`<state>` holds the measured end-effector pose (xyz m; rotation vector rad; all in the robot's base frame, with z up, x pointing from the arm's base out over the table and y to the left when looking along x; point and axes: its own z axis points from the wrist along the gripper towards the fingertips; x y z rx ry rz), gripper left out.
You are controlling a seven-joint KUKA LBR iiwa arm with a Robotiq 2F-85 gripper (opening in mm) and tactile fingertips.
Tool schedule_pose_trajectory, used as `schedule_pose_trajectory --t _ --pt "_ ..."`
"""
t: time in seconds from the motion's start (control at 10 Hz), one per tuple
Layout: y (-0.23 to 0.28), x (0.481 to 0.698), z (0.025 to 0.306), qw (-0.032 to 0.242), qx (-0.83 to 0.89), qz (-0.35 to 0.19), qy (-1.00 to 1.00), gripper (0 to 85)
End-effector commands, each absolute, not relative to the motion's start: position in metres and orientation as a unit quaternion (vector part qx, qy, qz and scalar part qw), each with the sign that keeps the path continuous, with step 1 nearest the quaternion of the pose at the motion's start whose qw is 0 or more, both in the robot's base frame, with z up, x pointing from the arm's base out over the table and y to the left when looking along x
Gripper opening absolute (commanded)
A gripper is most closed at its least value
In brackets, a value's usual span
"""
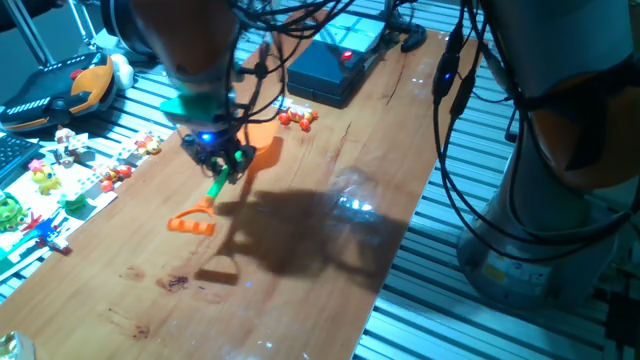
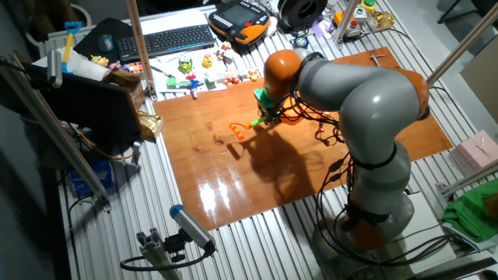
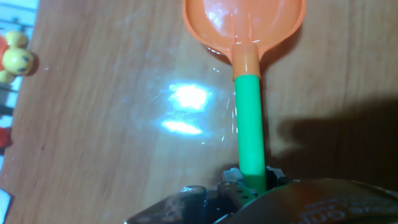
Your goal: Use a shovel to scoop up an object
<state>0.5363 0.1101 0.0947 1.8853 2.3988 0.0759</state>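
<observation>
The shovel has an orange blade (image 1: 263,150), a green shaft (image 1: 216,187) and an orange D-loop end (image 1: 191,223). My gripper (image 1: 222,160) is shut on the shaft and holds the shovel above the wooden table (image 1: 300,260); the loop's shadow falls on the wood below. In the hand view the blade (image 3: 244,22) points away from me at the top, the shaft (image 3: 250,118) runs down into my gripper (image 3: 249,182). The tiny red-orange and white object (image 1: 298,118) lies on the table just beyond the blade. In the other fixed view the shovel (image 2: 238,131) shows left of my gripper (image 2: 267,117).
A dark blue box (image 1: 330,65) with a spot of red light on it stands at the table's far end. Several small toy figures (image 1: 60,165) lie on the white strip at the left; a yellow one (image 3: 15,59) shows in the hand view. The arm's base (image 2: 373,210) stands beside the table.
</observation>
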Motion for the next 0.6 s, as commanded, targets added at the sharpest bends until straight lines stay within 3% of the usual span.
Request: schedule_pose_trajectory --t 0.0,0.2,0.5 --pt "0.105 0.533 0.093 0.047 0.62 0.024 0.783 0.7" --pt "0.091 0.521 0.088 0.04 0.618 0.03 0.784 0.7" --pt "0.097 0.523 0.093 0.021 0.619 0.03 0.784 0.7"
